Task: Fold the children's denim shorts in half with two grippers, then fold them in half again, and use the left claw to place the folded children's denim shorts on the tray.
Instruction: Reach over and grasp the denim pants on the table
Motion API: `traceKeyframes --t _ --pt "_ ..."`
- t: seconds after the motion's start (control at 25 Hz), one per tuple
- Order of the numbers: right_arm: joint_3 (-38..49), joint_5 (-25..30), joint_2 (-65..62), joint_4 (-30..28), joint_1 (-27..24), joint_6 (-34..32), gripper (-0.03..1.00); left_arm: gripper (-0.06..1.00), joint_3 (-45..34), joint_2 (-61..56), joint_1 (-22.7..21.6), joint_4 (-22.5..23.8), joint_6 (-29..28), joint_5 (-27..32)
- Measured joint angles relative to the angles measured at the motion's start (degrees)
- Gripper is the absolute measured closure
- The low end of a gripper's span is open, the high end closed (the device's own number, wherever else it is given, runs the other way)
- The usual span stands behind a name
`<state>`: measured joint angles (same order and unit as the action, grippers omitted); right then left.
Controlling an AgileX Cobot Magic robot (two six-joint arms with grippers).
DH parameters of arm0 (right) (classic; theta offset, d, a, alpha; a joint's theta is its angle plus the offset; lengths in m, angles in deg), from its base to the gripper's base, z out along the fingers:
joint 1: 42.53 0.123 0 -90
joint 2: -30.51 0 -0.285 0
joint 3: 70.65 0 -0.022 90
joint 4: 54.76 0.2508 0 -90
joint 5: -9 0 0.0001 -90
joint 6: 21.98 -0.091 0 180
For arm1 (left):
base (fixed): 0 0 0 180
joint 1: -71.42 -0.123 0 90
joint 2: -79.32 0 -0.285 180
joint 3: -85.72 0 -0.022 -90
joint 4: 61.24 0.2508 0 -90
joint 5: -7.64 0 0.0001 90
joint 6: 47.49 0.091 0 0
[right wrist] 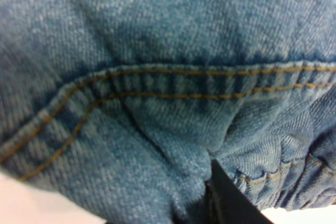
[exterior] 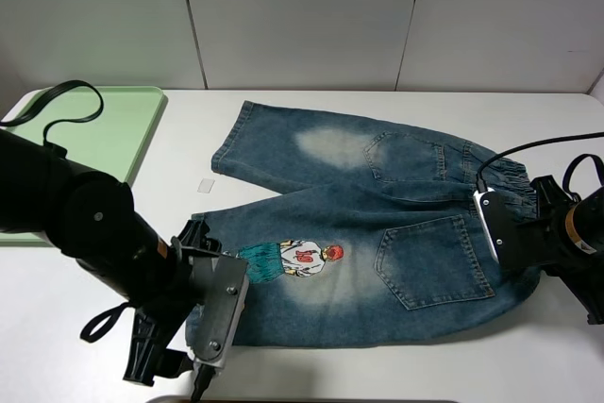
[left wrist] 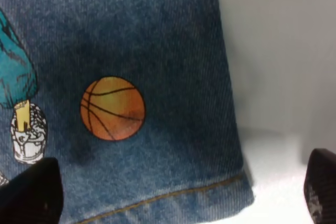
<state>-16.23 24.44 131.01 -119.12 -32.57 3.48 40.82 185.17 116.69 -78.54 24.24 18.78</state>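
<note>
The children's denim shorts [exterior: 377, 224] lie spread flat on the white table, with the waistband to the right and the legs pointing left. My left gripper [exterior: 179, 294] hovers open over the near leg's hem. In the left wrist view the gripper [left wrist: 176, 205] has one fingertip [left wrist: 31, 192] over the denim near the orange ball print [left wrist: 112, 108]. Its other fingertip [left wrist: 320, 187] is past the hem corner, over bare table. My right gripper [exterior: 505, 238] is shut on the gathered waistband. The right wrist view shows bunched denim [right wrist: 157, 103] against a dark finger [right wrist: 226, 198]. The pale-green tray [exterior: 104, 129] sits at the far left.
A small clear rectangular scrap [exterior: 206, 186] lies on the white table [exterior: 396, 365] between the tray and the far leg. The left arm's cable [exterior: 66, 101] loops over the tray. A grey panelled wall stands behind the table.
</note>
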Motion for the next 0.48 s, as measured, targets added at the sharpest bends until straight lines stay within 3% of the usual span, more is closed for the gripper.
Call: traceKeyframes --t 0.48 --pt "0.0 0.0 -0.1 0.2 0.0 0.0 0.89 0.05 0.0 0.0 0.0 -1.3 0.4 0.7"
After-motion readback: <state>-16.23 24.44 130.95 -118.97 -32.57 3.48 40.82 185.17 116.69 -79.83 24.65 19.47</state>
